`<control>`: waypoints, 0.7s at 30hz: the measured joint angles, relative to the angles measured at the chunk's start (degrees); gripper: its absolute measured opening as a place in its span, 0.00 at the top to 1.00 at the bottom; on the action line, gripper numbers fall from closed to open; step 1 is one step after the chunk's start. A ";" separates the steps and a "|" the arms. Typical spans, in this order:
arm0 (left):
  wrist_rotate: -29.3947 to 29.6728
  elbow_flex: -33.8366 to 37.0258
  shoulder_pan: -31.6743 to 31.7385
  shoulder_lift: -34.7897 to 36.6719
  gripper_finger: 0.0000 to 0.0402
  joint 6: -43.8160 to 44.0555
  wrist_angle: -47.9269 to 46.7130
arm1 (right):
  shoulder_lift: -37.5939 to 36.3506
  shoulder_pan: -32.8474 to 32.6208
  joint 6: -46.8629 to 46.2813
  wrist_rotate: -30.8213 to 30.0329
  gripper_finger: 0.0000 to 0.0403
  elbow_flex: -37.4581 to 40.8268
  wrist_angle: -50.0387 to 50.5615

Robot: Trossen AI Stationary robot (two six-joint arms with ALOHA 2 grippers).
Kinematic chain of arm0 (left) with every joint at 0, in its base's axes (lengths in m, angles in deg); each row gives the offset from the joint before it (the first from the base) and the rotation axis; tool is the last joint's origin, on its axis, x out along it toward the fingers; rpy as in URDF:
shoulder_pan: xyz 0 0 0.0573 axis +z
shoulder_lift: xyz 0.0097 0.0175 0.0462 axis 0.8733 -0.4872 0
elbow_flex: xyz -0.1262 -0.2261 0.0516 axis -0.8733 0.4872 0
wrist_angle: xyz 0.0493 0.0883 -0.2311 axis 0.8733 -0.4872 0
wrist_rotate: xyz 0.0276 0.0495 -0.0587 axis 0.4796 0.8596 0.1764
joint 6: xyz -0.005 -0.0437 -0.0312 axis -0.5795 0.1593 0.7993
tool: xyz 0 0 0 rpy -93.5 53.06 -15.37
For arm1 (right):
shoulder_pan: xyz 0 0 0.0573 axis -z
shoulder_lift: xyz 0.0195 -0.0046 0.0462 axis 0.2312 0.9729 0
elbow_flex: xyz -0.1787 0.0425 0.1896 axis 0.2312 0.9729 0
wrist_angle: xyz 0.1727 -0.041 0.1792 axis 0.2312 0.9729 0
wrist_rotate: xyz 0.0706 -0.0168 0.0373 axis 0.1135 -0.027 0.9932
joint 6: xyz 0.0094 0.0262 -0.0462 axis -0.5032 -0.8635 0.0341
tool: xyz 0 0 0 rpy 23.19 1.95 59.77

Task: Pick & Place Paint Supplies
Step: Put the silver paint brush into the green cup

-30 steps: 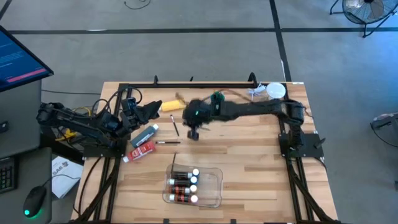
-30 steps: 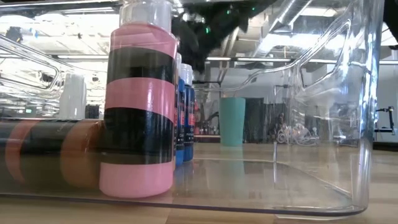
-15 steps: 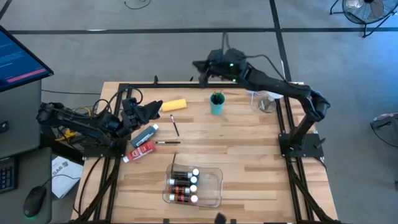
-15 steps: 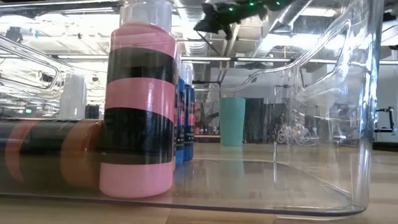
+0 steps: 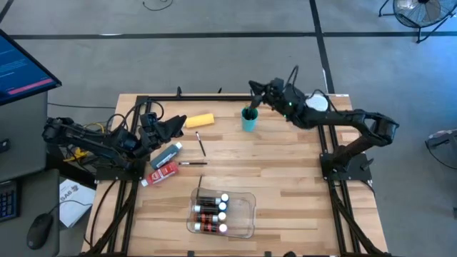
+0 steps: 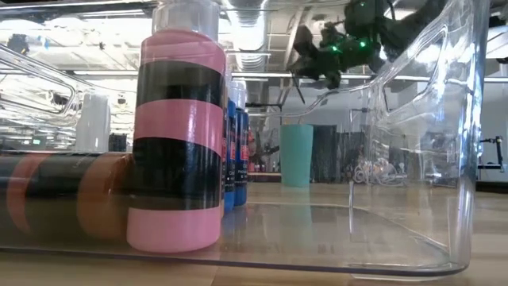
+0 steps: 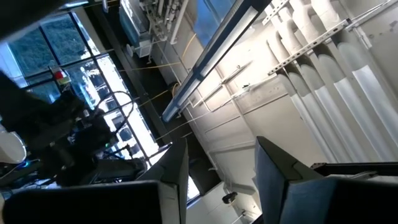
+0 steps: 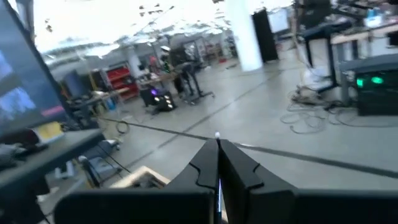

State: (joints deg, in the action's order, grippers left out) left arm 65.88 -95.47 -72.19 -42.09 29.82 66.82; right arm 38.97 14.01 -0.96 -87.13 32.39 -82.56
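Right pincer [image 5: 255, 88] above teal cup [image 5: 248, 120] near desk [image 5: 285, 178] far edge, fingers together on thin brush [image 8: 217, 163], likely for dropping upright into cup. Left pincer [image 5: 178, 123] idle at left edge, fingers apart. Bottles [image 5: 209, 212] in tray [image 5: 246, 214].

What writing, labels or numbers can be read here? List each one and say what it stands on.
None can be read for certain.
Monitor: lines on the blue screen, too small.
Red tube: label too small.
Grey tube: label too small.
Pink-and-black bottle: plain bands, no words showing.
Blue bottles: label blurred.
Paper beside the table: print too small.
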 joint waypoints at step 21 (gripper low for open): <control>1.21 0.00 0.02 0.00 0.77 2.59 -0.65 | 11.08 -2.96 9.34 -5.45 1.00 2.32 -16.80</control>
State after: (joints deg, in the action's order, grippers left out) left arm 67.09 -95.47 -72.17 -42.09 32.41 66.17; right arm 50.05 11.06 8.38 -92.57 34.72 -99.37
